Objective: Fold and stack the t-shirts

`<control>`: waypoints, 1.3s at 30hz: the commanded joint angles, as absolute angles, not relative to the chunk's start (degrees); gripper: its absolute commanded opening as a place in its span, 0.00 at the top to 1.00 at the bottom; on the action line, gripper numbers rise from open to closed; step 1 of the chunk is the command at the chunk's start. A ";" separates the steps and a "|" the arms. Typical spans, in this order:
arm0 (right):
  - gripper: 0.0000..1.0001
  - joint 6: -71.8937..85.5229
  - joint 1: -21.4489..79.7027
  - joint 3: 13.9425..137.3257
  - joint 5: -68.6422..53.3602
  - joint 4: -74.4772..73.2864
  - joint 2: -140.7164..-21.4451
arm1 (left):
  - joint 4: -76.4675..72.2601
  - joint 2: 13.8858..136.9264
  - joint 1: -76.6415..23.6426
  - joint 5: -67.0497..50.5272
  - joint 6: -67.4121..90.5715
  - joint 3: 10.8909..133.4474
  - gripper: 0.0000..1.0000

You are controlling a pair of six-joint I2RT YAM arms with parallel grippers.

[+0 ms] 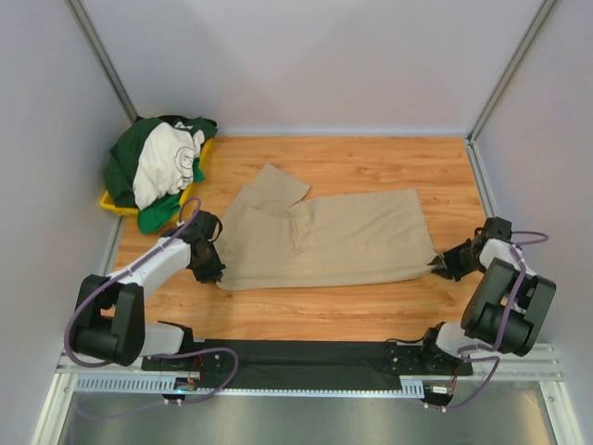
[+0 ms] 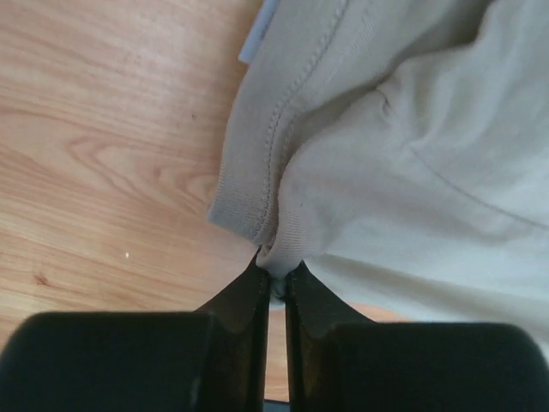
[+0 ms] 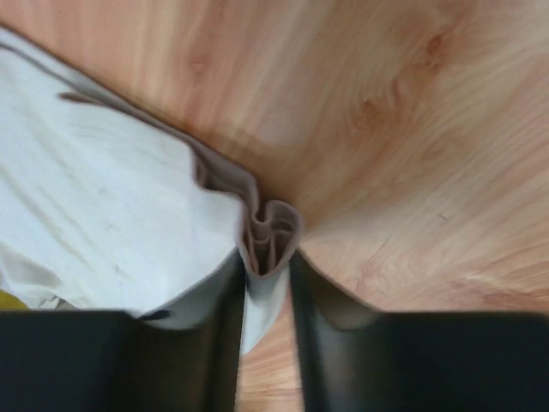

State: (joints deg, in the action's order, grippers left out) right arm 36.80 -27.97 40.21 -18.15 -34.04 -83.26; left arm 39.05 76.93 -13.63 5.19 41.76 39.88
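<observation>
A tan t-shirt [image 1: 334, 239] lies spread across the middle of the wooden table, one sleeve pointing up-left. My left gripper [image 1: 209, 262] is shut on its left edge near the collar; the wrist view shows the ribbed hem [image 2: 257, 225] pinched between the fingertips [image 2: 276, 279]. My right gripper [image 1: 443, 264] is shut on the shirt's right lower corner, with bunched folds [image 3: 273, 232] between the fingers. A dark green shirt [image 1: 130, 153], a cream-white printed shirt [image 1: 169, 162] and a bright green shirt [image 1: 159, 215] lie piled at the back left.
A yellow tray [image 1: 116, 206] under the pile stands at the back left corner against the wall. White walls enclose the table on three sides. Bare wood [image 1: 371, 158] lies behind and in front of the tan shirt.
</observation>
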 commanded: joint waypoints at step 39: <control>0.10 21.01 -3.08 104.13 -2.03 -50.79 -116.18 | 38.23 148.97 -12.22 -10.36 17.22 140.01 0.28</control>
